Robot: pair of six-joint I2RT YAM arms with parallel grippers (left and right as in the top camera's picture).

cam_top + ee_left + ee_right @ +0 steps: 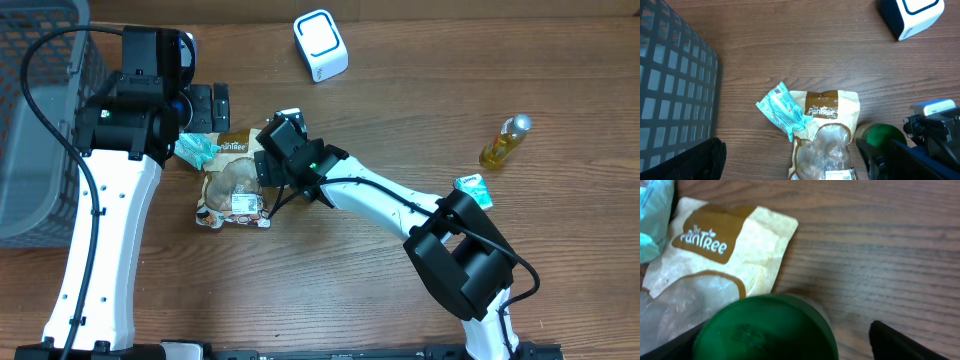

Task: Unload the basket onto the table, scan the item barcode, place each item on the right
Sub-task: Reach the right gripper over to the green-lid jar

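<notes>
Your right gripper (268, 165) stands wide, its jaws on either side of a green-lidded container (765, 330). On the right wrist view, one finger (900, 342) is clear of the lid with bare wood between them. The other finger sits close against the lid's far side, and you cannot tell whether it touches.

The container is on the tabletop (400, 100) just beside the right edge of the snack pouch (232, 185). The pouch lies flat, printed face up, with a white label (243, 203) near its lower end. A teal packet (195, 150) overlaps its upper left corner.

Your left gripper (212, 108) is fully spread and empty, above the tabletop just beyond the top of the pouch.

The white scanner (320, 45) sits at the far edge, well apart from both grippers. A grey basket (30, 120) occupies the left side. A yellow bottle (505, 142) and a small teal sachet (472, 188) lie well off to the right.
</notes>
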